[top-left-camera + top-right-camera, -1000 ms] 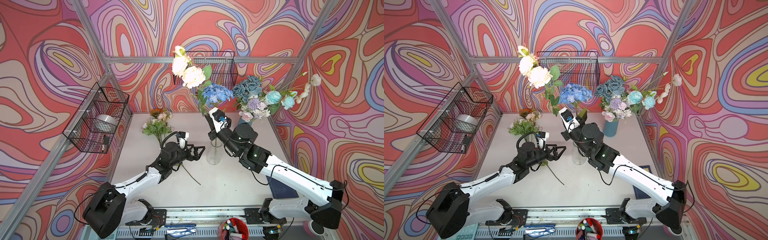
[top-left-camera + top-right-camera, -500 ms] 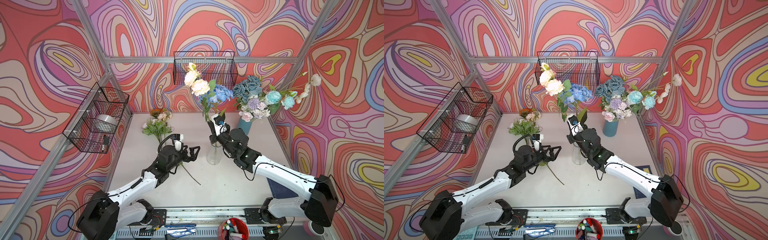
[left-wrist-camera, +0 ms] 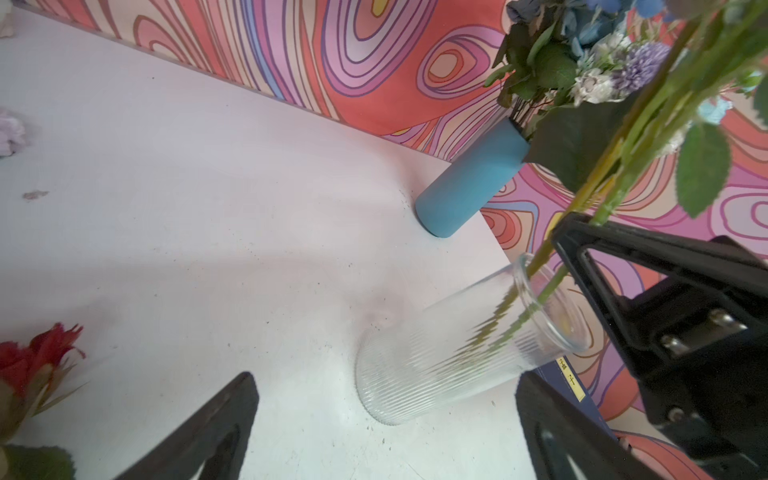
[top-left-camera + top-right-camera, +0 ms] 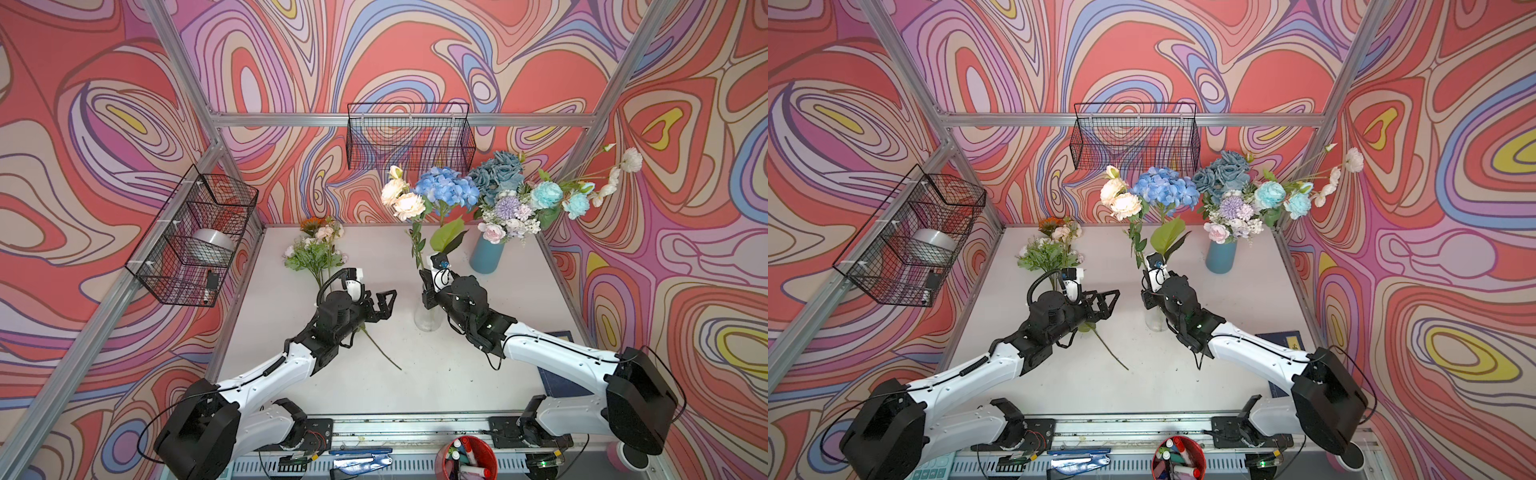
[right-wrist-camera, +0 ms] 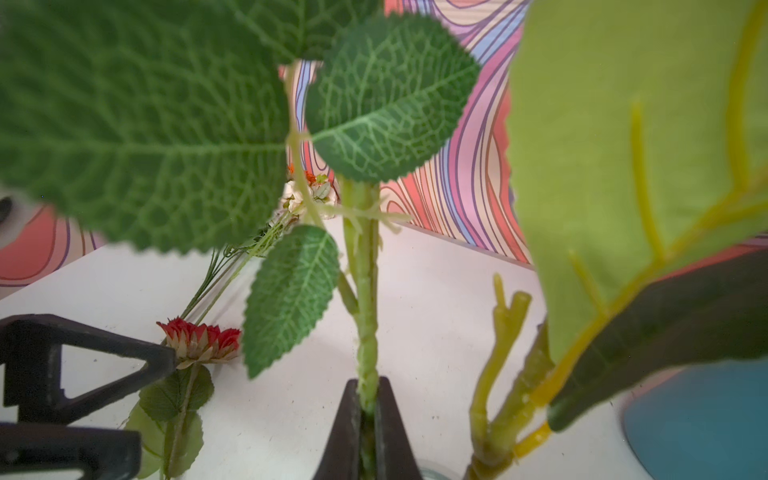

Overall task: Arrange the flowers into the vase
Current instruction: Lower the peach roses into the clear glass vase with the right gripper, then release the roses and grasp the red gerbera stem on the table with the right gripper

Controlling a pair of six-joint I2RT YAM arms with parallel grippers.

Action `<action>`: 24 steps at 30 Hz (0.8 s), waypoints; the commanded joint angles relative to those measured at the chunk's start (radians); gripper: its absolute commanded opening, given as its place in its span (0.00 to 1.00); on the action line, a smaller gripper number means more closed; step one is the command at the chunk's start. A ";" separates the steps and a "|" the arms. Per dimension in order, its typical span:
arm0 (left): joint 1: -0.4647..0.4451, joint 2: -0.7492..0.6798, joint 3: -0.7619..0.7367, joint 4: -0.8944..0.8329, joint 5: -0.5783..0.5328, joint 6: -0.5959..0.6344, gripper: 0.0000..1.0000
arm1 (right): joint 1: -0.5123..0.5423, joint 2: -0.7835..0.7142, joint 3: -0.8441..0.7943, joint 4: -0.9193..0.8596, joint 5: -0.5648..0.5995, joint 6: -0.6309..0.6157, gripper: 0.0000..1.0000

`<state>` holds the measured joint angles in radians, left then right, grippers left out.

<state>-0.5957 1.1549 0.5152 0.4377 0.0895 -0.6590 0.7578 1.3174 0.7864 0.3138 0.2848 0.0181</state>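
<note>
I hold the peach-flower stem (image 5: 365,270) clenched in the right tool (image 5: 368,392), guiding it into the glass vase (image 3: 449,357); left tool (image 4: 388,306) released.

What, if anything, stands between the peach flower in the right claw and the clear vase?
Nothing visible. The right gripper holds the peach flower by its stem, whose lower end already passes into the clear vase, beside the stem of the blue hydrangea.
</note>
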 commanded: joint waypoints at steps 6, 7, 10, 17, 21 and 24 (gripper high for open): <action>-0.001 -0.037 -0.047 -0.079 -0.112 -0.048 1.00 | 0.001 -0.071 0.037 -0.153 0.024 0.014 0.32; -0.001 -0.045 -0.053 -0.077 -0.127 -0.054 1.00 | 0.001 -0.079 0.045 -0.174 0.022 0.013 0.36; 0.000 -0.069 -0.074 -0.073 -0.166 -0.068 1.00 | 0.000 -0.111 0.070 -0.234 0.014 0.013 0.45; 0.006 -0.120 -0.092 -0.099 -0.226 -0.072 1.00 | 0.001 -0.199 0.152 -0.444 -0.075 0.024 0.54; 0.039 -0.146 -0.096 -0.122 -0.228 -0.082 1.00 | 0.012 -0.215 0.210 -0.561 -0.162 0.043 0.55; 0.092 -0.172 -0.106 -0.126 -0.197 -0.101 1.00 | 0.080 -0.191 0.231 -0.595 -0.125 0.031 0.55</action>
<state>-0.5365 1.0100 0.4252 0.3328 -0.1059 -0.7334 0.7910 1.1095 0.9993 -0.1745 0.1844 0.0463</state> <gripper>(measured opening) 0.999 0.546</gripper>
